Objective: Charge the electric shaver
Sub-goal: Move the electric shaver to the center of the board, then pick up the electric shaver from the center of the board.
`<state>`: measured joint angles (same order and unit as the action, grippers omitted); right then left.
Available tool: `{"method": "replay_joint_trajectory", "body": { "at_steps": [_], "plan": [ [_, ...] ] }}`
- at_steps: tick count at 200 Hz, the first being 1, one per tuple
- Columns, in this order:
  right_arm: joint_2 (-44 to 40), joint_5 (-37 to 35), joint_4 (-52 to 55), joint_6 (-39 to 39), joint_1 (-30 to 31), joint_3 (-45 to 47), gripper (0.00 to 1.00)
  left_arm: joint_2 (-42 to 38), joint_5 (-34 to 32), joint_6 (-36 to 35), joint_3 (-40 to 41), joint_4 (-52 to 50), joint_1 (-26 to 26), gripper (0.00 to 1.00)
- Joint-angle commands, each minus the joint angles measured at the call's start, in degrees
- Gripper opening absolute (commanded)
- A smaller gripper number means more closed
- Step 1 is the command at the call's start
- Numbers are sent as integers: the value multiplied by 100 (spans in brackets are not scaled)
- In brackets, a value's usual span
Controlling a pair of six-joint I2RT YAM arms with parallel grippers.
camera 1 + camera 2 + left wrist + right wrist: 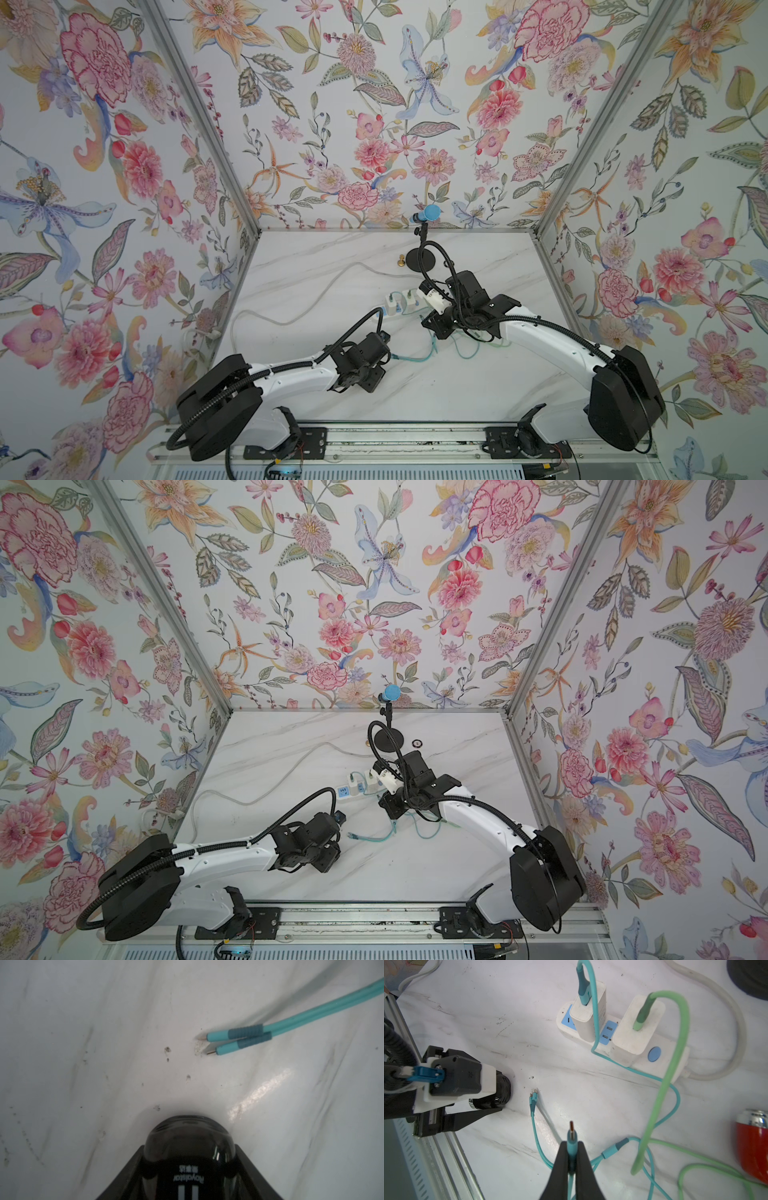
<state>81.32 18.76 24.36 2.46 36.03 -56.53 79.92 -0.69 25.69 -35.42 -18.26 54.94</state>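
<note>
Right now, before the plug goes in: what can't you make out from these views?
- Port of the black shaver: the left wrist view shows only its domed end; the frame edge cuts the rest.
- Grip of the left tool: firmness on the shaver unclear, fingers mostly out of frame.
- Red item: cut by the right wrist view's edge.
- Both top views: the arms hide the shaver and the right tool's teal plug.

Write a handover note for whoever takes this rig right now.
Left gripper: holds the black shaver off the table; firm grip not confirmed.
Right gripper: shut on the USB-C plug of the teal cable.
That cable appears to run to a white adapter on the power strip.
Done: plug in hand.
Left: bring plug and shaver together, insert.
</note>
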Motion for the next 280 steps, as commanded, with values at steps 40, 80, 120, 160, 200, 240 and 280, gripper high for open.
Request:
{"method": "replay_joint_trajectory", "body": {
  "at_steps": [40,80,120,160,200,240,280],
  "plan": [
    [-143,-143,-4,-57,-26,80,0,227,-54,-716,-325,157,-88,81],
    [-77,-101,-5,-88,-17,33,0,-87,90,-617,-196,-87,-217,80],
    [-31,-114,4,-68,-25,-7,0,-321,418,-393,161,-12,-462,79],
    [6,-109,-2,-57,-31,-42,0,-159,466,-424,181,91,-463,78],
    [24,-120,1,-83,-26,-33,0,21,623,-478,247,321,-457,73],
    [15,-169,-2,-113,-35,2,0,16,830,-434,391,492,-453,48],
    [101,-157,98,-106,-27,-122,0,-420,708,-442,490,599,-418,23]
  ]
}}
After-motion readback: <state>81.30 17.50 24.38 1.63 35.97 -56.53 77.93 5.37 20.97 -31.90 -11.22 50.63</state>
